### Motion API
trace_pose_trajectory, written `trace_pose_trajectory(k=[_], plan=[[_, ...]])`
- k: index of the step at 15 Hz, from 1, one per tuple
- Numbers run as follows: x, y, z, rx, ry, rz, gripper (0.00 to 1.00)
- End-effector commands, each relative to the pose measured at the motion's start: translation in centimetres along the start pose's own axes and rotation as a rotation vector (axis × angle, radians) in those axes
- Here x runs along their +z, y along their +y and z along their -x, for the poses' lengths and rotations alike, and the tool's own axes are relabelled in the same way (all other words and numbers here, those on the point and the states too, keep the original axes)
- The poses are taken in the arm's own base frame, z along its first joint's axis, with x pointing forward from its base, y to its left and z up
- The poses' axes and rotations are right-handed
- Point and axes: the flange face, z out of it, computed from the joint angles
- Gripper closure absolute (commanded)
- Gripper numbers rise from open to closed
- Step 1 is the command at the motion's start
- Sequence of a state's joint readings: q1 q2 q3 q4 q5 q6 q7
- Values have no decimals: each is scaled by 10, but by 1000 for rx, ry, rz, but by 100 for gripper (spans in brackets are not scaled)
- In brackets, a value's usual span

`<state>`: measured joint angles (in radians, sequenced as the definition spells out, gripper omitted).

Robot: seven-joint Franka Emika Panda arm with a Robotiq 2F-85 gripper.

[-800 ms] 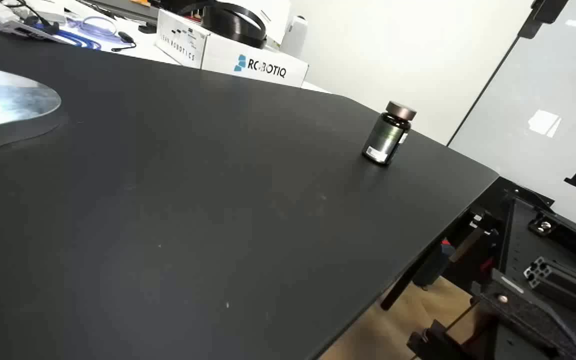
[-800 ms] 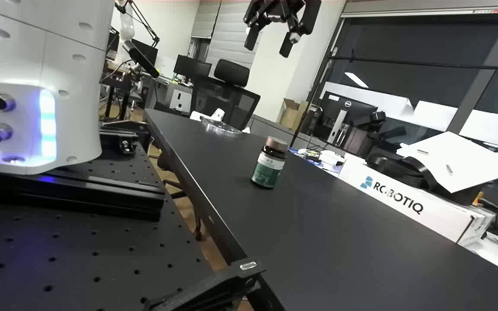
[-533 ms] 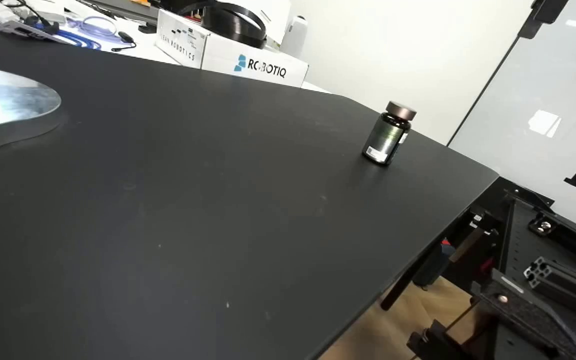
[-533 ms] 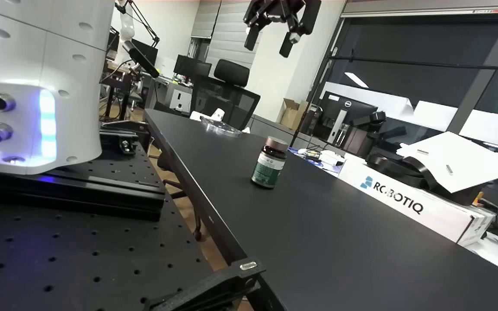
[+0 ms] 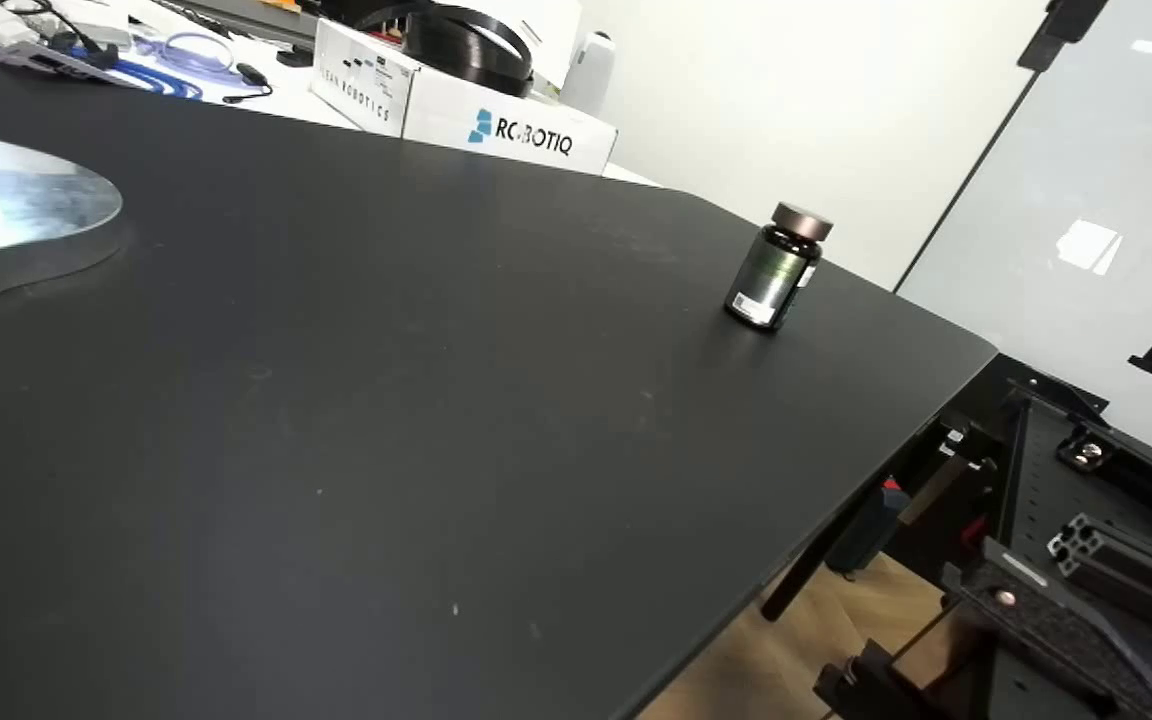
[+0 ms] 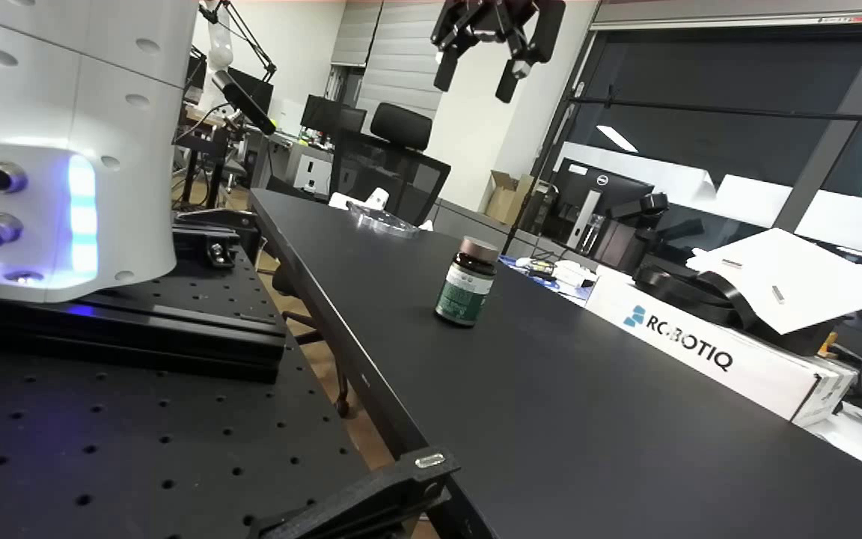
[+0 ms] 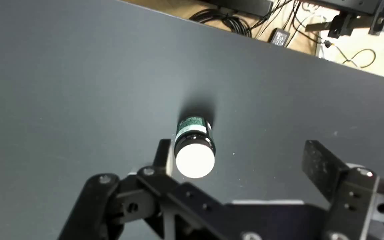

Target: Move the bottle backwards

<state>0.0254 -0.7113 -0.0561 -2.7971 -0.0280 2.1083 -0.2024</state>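
Observation:
The small bottle stands upright on the black table. It has a brownish cap and a dark body with a label that looks silvery or green, and shows in both exterior views. My gripper is open and empty, high above the table and well above the bottle. One dark fingertip of it also shows at the top right edge in an exterior view. In the wrist view the bottle appears between the two fingers, close beside the left finger, with its cap bright white; the gripper is wide apart there.
A white Robotiq box with black items on it stands beyond the table's far edge. A shiny clear flat object lies at the table's other end. The robot base and perforated mount stand beside the table edge.
My gripper has shifted slightly, to the right and a little down in an exterior view, still open. The bottle has not moved.

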Motion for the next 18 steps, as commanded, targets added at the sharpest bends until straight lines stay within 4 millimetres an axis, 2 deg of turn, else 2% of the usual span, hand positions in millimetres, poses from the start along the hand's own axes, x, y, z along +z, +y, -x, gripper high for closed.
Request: trace_pose_trajectory(k=[1, 4, 5, 7, 12, 15, 18], plan=[[11, 30, -36, 1, 60, 57, 0], [34, 56, -68, 15, 104, 81, 0], [46, 59, -76, 22, 102, 72, 0], [71, 56, -89, 39, 73, 47, 0], [132, 39, -100, 54, 3, 3, 0], [154, 29, -103, 41, -29, -9, 0], [166, 24, -104, 35, -47, -15, 0]])
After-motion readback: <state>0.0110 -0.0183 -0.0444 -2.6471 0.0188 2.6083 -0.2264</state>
